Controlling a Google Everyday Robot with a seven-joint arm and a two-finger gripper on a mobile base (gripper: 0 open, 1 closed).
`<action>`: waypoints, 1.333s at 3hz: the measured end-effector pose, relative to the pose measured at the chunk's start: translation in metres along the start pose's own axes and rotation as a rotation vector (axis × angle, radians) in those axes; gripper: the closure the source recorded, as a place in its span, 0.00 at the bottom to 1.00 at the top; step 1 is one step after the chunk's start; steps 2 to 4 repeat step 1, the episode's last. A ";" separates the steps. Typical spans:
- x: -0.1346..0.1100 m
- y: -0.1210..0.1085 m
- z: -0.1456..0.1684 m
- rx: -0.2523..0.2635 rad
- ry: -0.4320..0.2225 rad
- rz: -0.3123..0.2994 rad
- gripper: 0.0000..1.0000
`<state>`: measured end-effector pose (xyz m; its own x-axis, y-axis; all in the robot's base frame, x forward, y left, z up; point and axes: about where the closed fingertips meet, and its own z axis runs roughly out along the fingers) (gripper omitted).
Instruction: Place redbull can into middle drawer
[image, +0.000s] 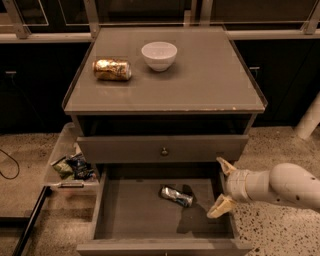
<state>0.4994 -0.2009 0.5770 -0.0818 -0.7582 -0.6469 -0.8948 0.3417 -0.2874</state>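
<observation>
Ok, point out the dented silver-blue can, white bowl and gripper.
dented silver-blue can (176, 196), camera view, mid body
round white bowl (159, 56), camera view, outer wall
gripper (216, 187), camera view, between open fingertips, at right wall of grey drawer (135, 215)

Redbull can (176, 195) in open drawer (127, 212), claw (223, 186) at drawer's right wall, bowl (159, 55) and second can (112, 70) on bench (210, 85) above drawer

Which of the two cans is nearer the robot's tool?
The small silver-blue can on the open drawer floor, just left of the open tool at the drawer's right wall. The gold can lies up on the cabinet top.
</observation>
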 end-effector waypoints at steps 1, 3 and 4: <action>0.003 0.001 -0.005 0.008 -0.002 -0.005 0.00; 0.003 0.001 -0.005 0.008 -0.002 -0.005 0.00; 0.003 0.001 -0.005 0.008 -0.002 -0.005 0.00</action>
